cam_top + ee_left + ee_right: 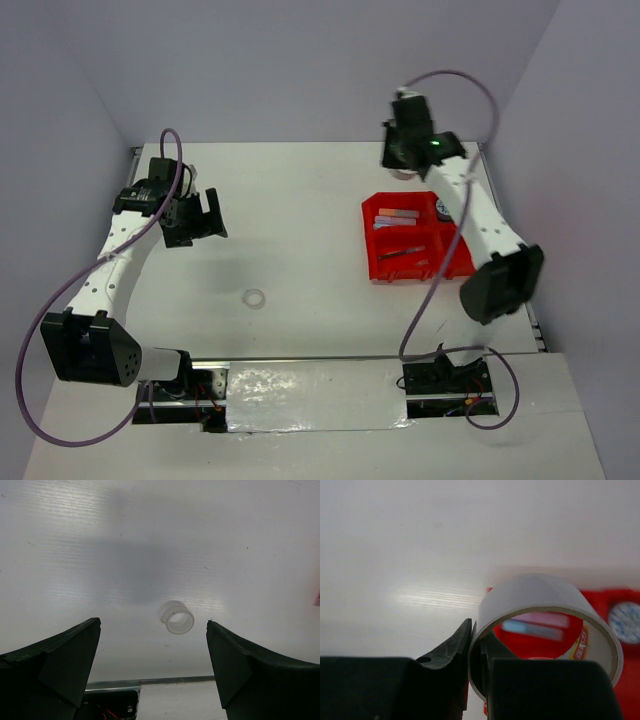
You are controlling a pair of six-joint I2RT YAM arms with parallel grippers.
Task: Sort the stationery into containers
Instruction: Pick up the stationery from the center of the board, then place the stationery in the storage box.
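My right gripper point(477, 640) is shut on the wall of the grey tape roll point(535, 592), with one finger outside and one inside the ring. It holds the roll above the table, just beyond the far edge of the red bin tray point(415, 262). In the top view the right gripper point(400, 158) sits past the tray's far left corner. The small clear tape ring point(176, 617) lies on the white table, ahead of my open left gripper point(152, 624), which hangs well above it. The ring point(255, 298) rests alone near the table's front, and the left gripper point(205, 215) is empty.
The tray holds a lilac marker point(397, 212), a dark pen point(405, 252) and a blue-white patterned tape roll point(441, 208) in separate compartments. That patterned roll point(625, 622) also shows in the right wrist view. A metal strip point(175, 681) marks the table's near edge.
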